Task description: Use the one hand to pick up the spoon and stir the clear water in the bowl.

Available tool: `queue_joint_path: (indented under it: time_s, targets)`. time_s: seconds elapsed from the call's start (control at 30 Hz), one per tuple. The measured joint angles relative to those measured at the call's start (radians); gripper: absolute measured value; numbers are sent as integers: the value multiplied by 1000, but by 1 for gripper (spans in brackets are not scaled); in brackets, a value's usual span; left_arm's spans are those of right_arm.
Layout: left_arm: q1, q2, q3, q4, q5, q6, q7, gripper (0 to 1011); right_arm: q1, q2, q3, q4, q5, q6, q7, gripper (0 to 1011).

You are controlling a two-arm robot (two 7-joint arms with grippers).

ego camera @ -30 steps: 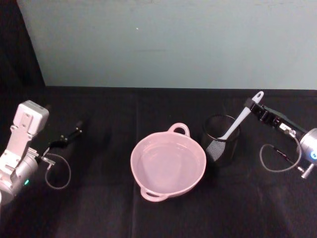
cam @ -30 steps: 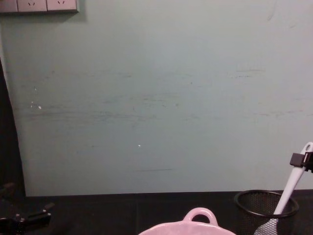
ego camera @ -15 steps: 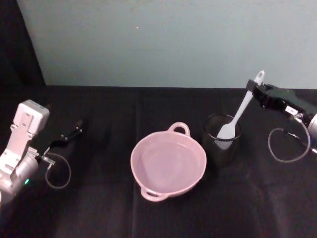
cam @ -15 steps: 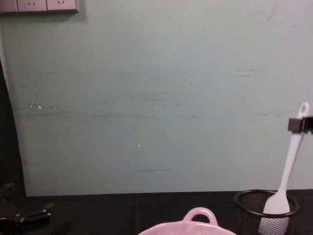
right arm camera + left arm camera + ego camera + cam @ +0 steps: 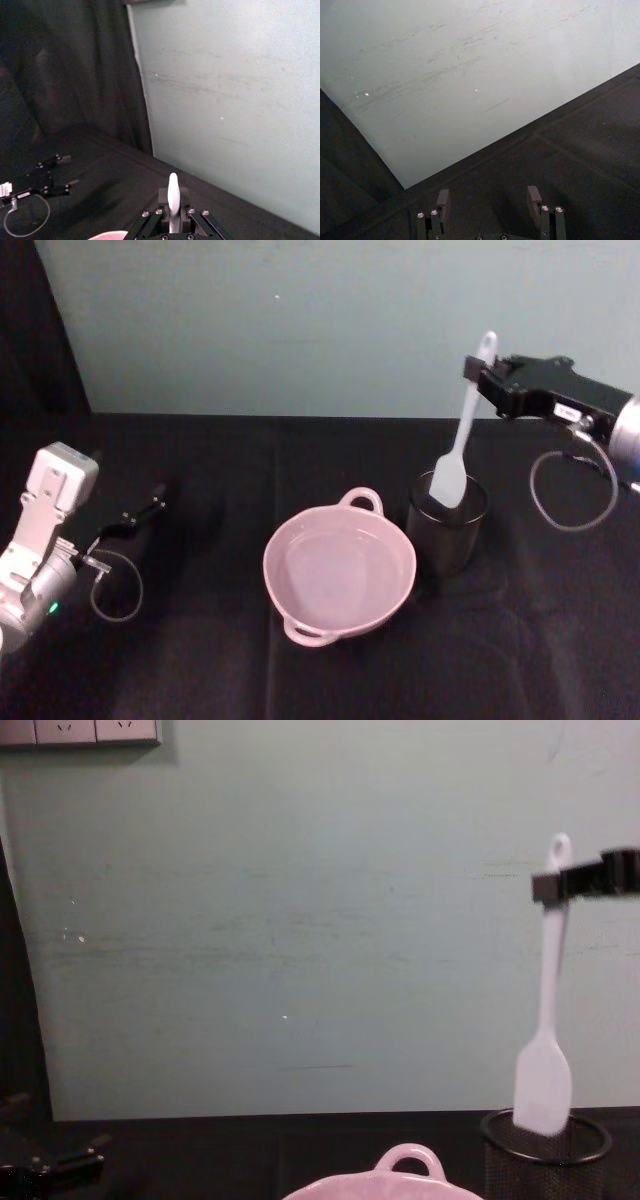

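- Fingers of the right gripper (image 5: 472, 370) clamped on the spoon (image 5: 458, 455), high on the slim handle just under its oval hole; the right wrist view shows the handle tip standing up between the two fingers.
- Right gripper is raised well above the surface (image 5: 300, 680), at the right, in front of the pale green wall (image 5: 300, 320). A grey cable (image 5: 545, 510) loops below it.
- Spoon hangs nearly upright, blade down. The flat blade is at the mouth of the black wire-mesh cup (image 5: 445, 540), its lower edge about level with the rim in the chest view; contact with the mesh cannot be told.
- Pink bowl (image 5: 268, 565) sits on the surface just to the left of the cup, near but apart. It has a loop handle on its far rim and clear water (image 5: 335, 575) inside. The spoon is not over the bowl.
- Left gripper (image 5: 150, 508) is parked low at the far left of the surface, well away from the bowl. Its fingers (image 5: 442, 200) are apart and hold nothing.
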Motion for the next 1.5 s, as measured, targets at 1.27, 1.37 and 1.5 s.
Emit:
queue_joint_path:
  time_s: [1.27,1.37,1.5]
  targets:
    - [0,0,0,0,0,0,0,1005,52,-141,-244,105,-275,-232,263,119]
    - [0,0,0,0,0,0,0,1005,50,-152,-250,134,-301,-272,281,119]
    - [0,0,0,0,0,0,0,1005,50,-167,-254,165,-323,-301,298,119]
